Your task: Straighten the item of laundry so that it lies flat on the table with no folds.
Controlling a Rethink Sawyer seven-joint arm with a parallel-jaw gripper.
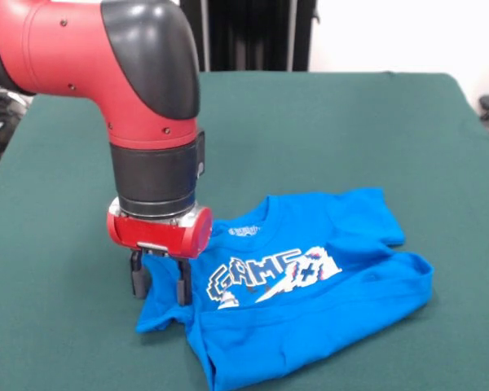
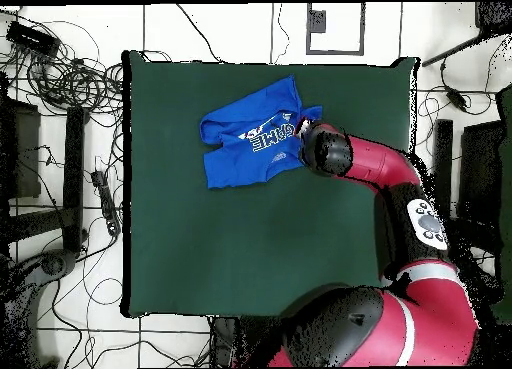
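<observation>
A: Shirt status?
B: Crumpled, print partly folded over, near one edge of table.
A: Gripper?
B: Down at shirt's sleeve edge, jaws parted, straddling cloth.

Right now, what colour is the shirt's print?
White on the shirt, clearest in the front view.

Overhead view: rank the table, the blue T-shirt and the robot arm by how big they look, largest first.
1. Table
2. Robot arm, though it sits nearer the camera, which inflates it
3. T-shirt
</observation>
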